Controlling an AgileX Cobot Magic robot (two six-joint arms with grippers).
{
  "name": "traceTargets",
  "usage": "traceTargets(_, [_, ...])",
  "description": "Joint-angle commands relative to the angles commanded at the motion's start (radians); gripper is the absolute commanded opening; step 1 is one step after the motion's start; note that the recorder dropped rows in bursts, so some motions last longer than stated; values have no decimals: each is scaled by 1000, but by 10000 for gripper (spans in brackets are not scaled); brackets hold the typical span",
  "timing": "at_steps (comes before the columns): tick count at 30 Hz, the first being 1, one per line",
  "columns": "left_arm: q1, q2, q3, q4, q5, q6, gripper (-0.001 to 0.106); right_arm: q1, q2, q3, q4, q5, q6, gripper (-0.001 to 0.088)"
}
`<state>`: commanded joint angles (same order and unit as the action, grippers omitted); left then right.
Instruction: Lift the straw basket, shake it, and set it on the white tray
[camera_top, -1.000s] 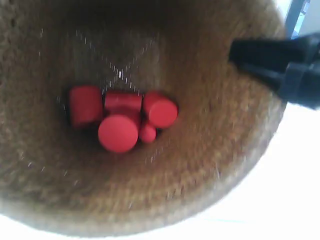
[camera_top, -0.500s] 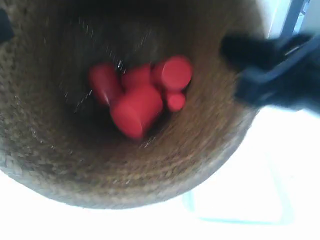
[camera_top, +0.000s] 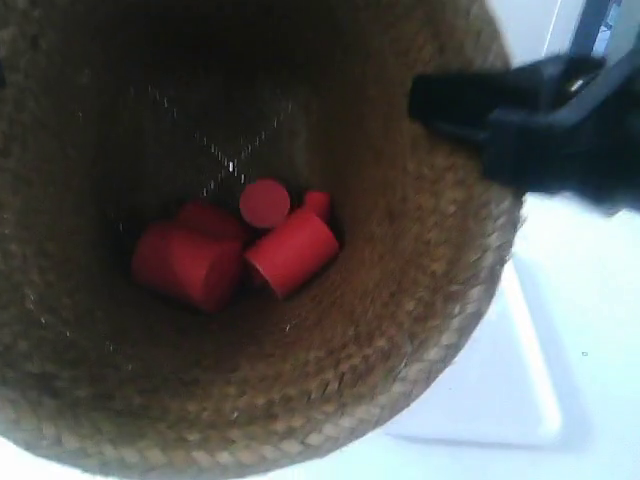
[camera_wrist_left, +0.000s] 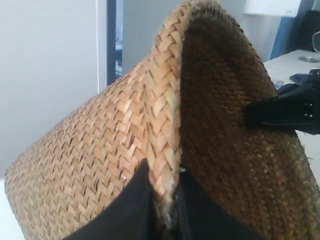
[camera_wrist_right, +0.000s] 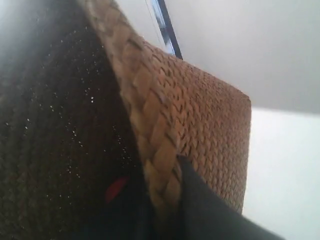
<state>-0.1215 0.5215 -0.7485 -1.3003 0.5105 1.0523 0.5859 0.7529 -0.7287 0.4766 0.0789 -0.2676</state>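
At its braided rim, the straw basket (camera_top: 430, 330) is clamped by left fingers (camera_wrist_left: 125, 210) and right fingers (camera_wrist_right: 210, 210); red cylinders (camera_top: 290, 250) are noted inside, white tray (camera_top: 525, 380) partly hidden by it.

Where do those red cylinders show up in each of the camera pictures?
Exterior view: the red cylinders lie heaped on the floor of the straw basket, left of centre.
Left wrist view: not in it; only woven walls show.
Right wrist view: one red sliver inside the basket, beside the right tool clamping the rim.
Shared landmark: the basket's braided rim, visible in all three.
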Motion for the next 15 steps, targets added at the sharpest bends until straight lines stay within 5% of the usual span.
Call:
traceTargets(3, [0, 64, 79, -26, -88, -19, 0, 0, 137, 74, 3, -115, 9, 0])
traceTargets(7, [0, 6, -69, -25, 24, 22, 0, 20, 37, -52, 25, 65, 36, 0])
traceTargets(9, [0, -11, -102, 34, 12, 20, 0, 23, -4, -67, 7, 53, 34, 0])
traceTargets(13, [2, 90, 29, 42, -45, -7, 0, 16, 120, 45, -50, -134, 31, 0])
traceTargets(15, [2, 92, 4, 8, -10, -19, 0, 16, 123, 4, -10, -95, 69, 0])
